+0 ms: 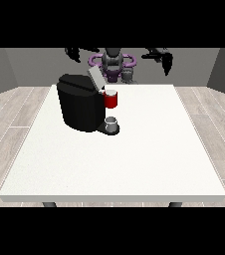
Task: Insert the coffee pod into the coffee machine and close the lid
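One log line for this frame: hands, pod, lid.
hands: raised, away from table | grey thing: on machine's base | coffee machine lid: open

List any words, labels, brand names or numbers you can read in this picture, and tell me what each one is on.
None: no readable text shows anywhere.
The coffee machine is plain black, with no brand or label in view.
The red thing at the machine carries no marking.
The grey thing at the machine's base shows no print.
The table is plain white.
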You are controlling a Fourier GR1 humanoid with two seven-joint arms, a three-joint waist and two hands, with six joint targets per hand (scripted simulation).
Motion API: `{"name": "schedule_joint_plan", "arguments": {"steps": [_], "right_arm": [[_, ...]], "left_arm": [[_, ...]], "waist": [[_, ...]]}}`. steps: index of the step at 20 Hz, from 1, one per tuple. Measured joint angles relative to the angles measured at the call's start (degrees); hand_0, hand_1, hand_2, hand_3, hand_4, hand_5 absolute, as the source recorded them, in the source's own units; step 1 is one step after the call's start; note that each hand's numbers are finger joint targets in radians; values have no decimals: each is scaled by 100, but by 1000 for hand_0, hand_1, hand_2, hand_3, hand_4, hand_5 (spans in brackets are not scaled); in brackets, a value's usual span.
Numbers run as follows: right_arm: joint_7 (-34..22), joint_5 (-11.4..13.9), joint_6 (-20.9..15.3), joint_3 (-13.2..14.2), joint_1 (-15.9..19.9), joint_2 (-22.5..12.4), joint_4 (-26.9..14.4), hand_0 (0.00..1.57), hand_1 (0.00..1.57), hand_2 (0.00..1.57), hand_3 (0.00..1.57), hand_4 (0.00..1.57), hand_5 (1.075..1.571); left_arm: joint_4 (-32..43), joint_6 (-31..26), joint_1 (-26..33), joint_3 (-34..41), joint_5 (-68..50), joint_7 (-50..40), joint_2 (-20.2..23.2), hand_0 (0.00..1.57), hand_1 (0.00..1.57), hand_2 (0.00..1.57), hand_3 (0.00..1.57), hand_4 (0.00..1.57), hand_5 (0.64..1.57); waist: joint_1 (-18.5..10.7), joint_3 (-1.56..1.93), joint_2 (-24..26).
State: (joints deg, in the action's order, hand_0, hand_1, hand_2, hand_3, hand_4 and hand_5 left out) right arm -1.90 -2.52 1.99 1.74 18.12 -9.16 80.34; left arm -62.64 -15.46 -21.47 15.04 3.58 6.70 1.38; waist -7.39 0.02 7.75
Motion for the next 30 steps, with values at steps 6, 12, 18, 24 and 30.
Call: {"name": "schedule_joint_plan", "arguments": {"steps": [6, 12, 18, 24, 30], "right_arm": [[100, -110, 121, 241, 403, -46, -458, 0, 0, 0, 0, 0, 1571], [312, -38, 106, 326, 801, -1, -968, 0, 0, 0, 0, 0, 1571], [353, 128, 121, 245, 1087, 50, -1287, 0, 0, 0, 0, 0, 1571], [434, 218, 179, 286, 1428, -4, -1557, 0, 0, 0, 0, 0, 1571], [676, 322, 135, 306, 1626, 31, -1760, 0, 0, 0, 0, 0, 1571]], "left_arm": [[-653, 68, 369, -292, -104, -52, 18, 0, 0, 0, 0, 0, 1571], [-1160, 53, 608, -386, -255, -132, 159, 0, 0, 0, 0, 0, 1571], [-1515, 183, 700, -374, -433, -325, 257, 0, 0, 0, 0, 0, 1571], [-1678, 233, 772, -433, -518, -341, 335, 0, 0, 0, 0, 0, 1571], [-1771, 341, 798, -522, -488, -328, 360, 0, 0, 0, 0, 0, 1571]], "waist": [[-31, -1, -410], [-35, -2, -713], [47, -6, -812], [70, -14, -958], [34, -31, -1056]]}}
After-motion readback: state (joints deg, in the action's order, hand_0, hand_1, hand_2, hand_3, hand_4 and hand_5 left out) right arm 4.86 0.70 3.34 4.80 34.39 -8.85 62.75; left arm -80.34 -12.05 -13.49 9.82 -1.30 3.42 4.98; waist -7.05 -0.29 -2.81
